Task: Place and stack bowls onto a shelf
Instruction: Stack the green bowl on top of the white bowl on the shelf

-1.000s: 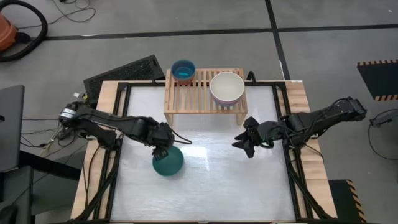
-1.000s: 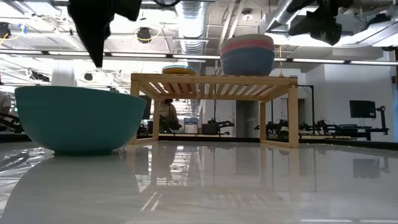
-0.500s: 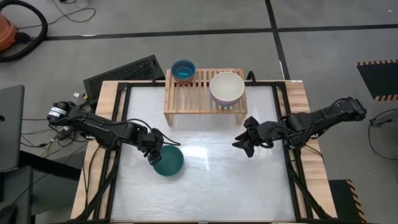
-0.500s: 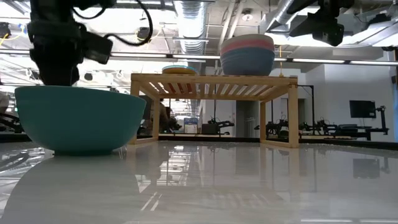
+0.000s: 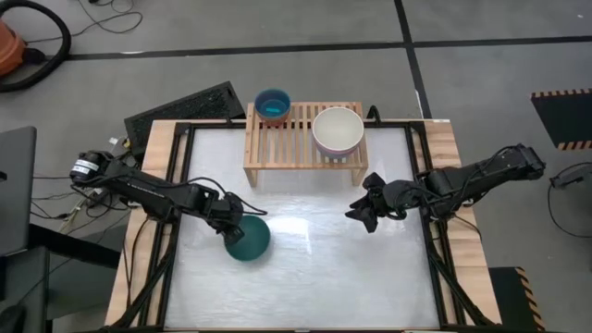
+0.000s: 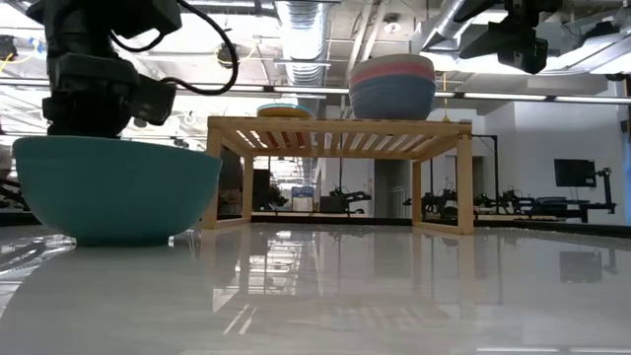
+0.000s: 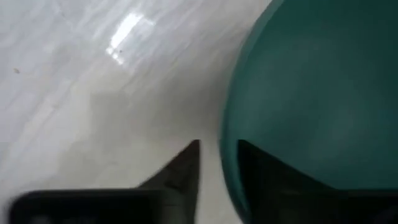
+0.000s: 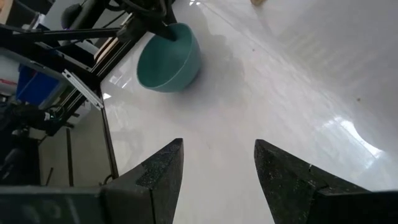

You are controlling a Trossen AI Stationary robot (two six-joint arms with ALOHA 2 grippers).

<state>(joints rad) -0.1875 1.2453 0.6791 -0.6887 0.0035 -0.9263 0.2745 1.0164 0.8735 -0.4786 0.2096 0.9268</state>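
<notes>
At the left of the table, the left gripper point(image 5: 231, 228) straddles the near rim of the dark teal bowl point(image 5: 250, 240), one finger inside and one outside, its jaws still closing on the wall; the bowl sits flat on the white table point(image 5: 314, 277), so it is the one piece visibly left to place. Behind it, the shelf point(image 5: 301, 139) already carries a small blue-topped stack point(image 5: 273, 104) at its left end and a larger stack topped by a cream white bowl point(image 5: 338, 131) at its right. The slats between them are bare, and the tabletop ahead of the shelf is open. On the right, the right gripper point(image 5: 367, 211) hovers with fingers apart, well clear.
</notes>
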